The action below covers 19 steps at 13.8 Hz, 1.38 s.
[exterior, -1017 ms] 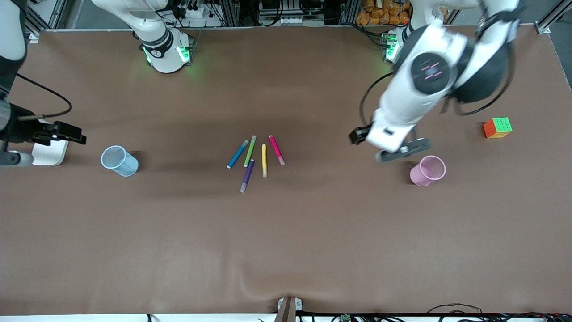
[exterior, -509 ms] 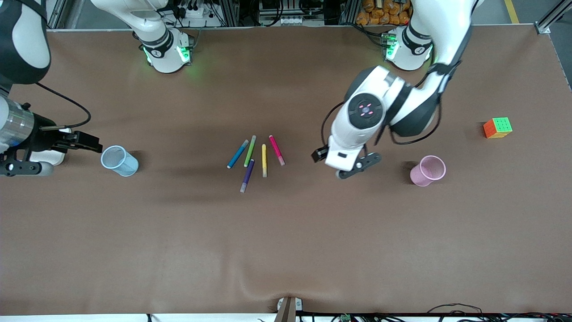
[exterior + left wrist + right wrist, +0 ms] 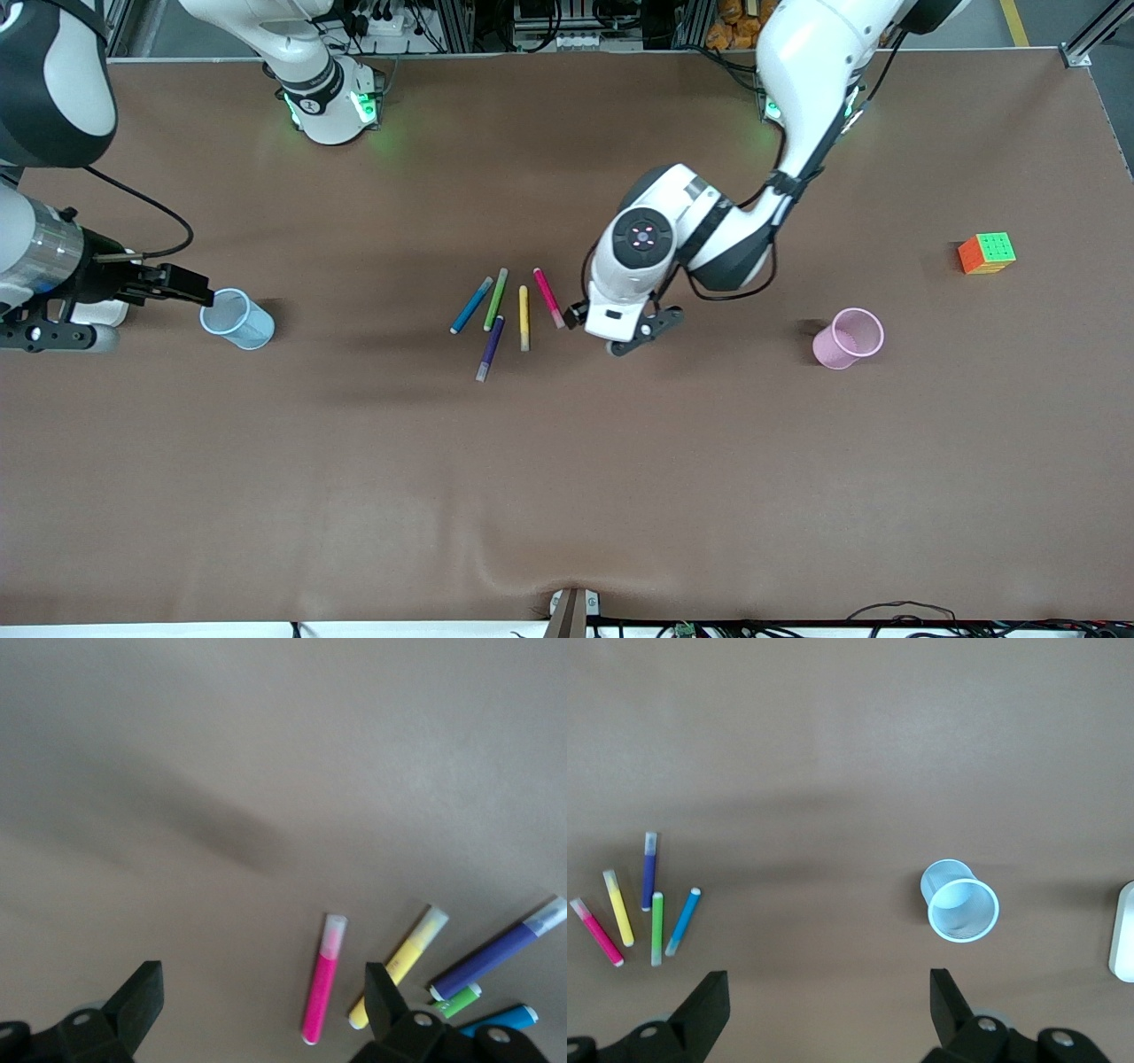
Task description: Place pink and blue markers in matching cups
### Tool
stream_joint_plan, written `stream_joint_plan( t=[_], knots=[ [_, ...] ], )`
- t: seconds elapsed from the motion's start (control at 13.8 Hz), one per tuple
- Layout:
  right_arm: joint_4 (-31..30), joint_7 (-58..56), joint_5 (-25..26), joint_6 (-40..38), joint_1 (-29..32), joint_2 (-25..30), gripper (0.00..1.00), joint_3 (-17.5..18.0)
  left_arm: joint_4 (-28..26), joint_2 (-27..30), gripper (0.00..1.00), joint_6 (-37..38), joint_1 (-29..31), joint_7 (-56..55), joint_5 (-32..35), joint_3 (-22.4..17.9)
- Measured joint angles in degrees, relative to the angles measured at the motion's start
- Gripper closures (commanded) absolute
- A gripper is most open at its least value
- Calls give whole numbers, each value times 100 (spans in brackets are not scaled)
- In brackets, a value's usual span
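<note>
Pink marker (image 3: 548, 298) lies flat on the desk (image 3: 567, 487) just beside the left gripper (image 3: 633, 335), jaws spread, its long axis toward them; right gripper (image 3: 53, 332), jaws spread, waits by the blue cup (image 3: 236, 319).

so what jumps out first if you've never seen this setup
A fan of five pens mid-table, with the pink marker and blue marker at its two edges. The left tool, open, hangs just beside the pink marker. The pink cup and blue cup stand toward opposite table ends, the right tool open by the blue one.
</note>
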<state>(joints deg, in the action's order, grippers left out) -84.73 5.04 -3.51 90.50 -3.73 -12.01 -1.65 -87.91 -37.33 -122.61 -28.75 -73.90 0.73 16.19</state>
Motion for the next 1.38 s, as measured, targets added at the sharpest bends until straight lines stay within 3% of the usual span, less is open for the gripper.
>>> stream_joint_plan(
  t=[0.65, 1.02, 1.24, 1.38],
  knots=[
    [-3, 470, -1, 204, -322, -289, 0, 1, 298, -888, 0, -984, -968, -419, 2, -577],
    [-7, 470, -1, 244, -393, -460, 0, 5, 417, -1155, 0, -1063, -1486, -532, 2, -953],
    [-8, 512, -1, 271, -479, -562, 0, 6, 509, -1230, 47, -1064, -1540, -612, 2, -970],
    [-8, 700, -1, 276, -557, -611, 0, 8, 525, -1237, 70, -1063, -1540, -612, 2, -981]
  ],
)
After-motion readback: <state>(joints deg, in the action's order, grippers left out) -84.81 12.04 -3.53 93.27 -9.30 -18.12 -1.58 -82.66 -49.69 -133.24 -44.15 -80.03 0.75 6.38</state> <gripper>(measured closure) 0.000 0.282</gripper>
